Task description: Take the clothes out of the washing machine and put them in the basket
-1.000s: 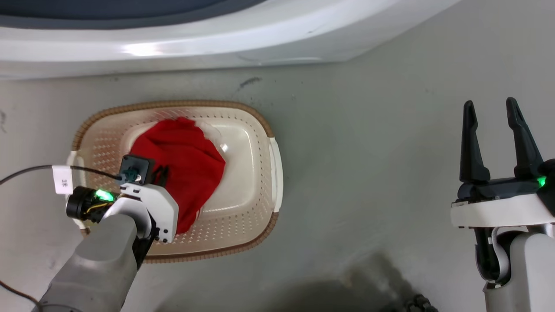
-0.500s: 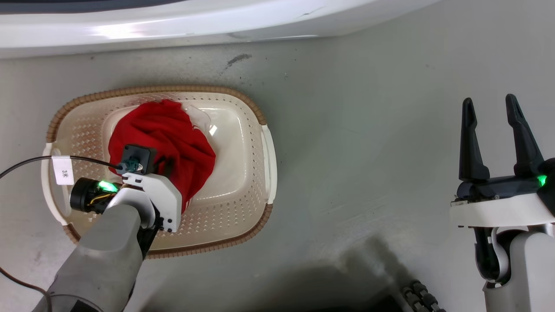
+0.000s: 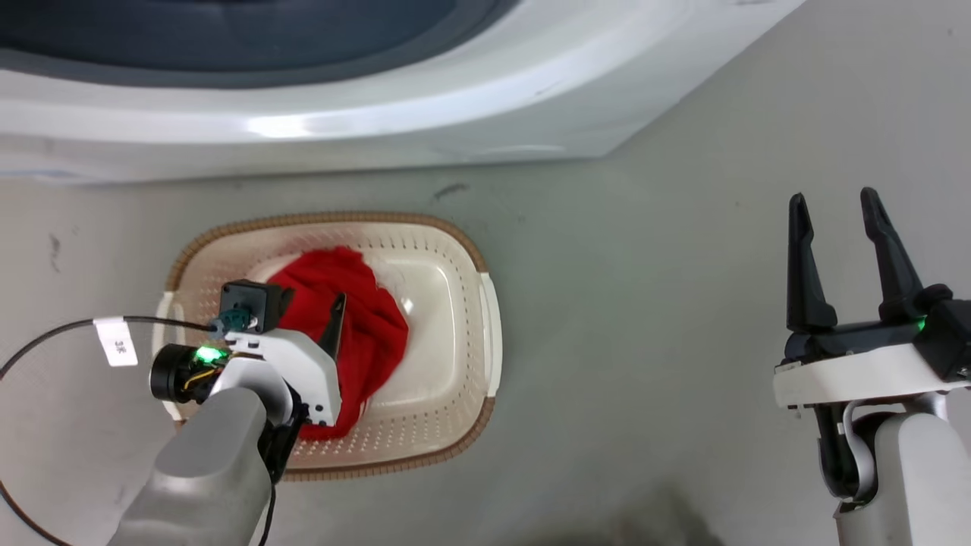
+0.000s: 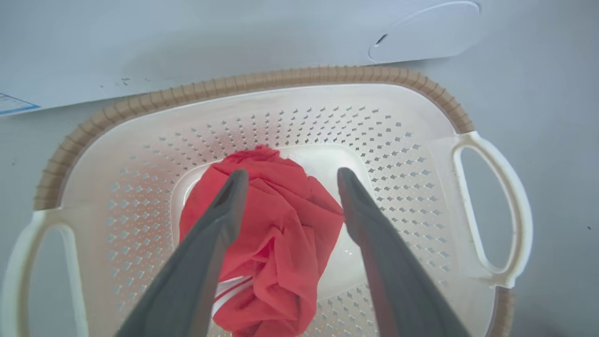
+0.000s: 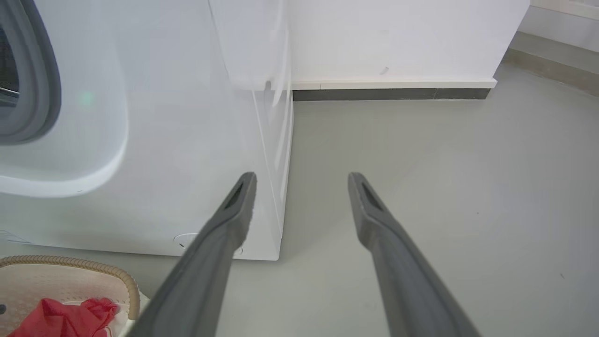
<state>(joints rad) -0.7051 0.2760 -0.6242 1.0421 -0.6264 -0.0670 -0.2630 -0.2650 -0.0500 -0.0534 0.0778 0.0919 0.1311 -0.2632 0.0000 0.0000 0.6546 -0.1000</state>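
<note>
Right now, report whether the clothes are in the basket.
In. The clothes lie bunched on the basket floor, the left gripper jaws open over them.

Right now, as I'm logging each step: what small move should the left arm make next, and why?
Probably lift the left gripper straight up out of the basket: its jaws stand open, and the clothes lie ungripped on the basket floor, so the washing machine likely comes next.

"3米" on the white cable tag (image 3: 115, 342)
</note>
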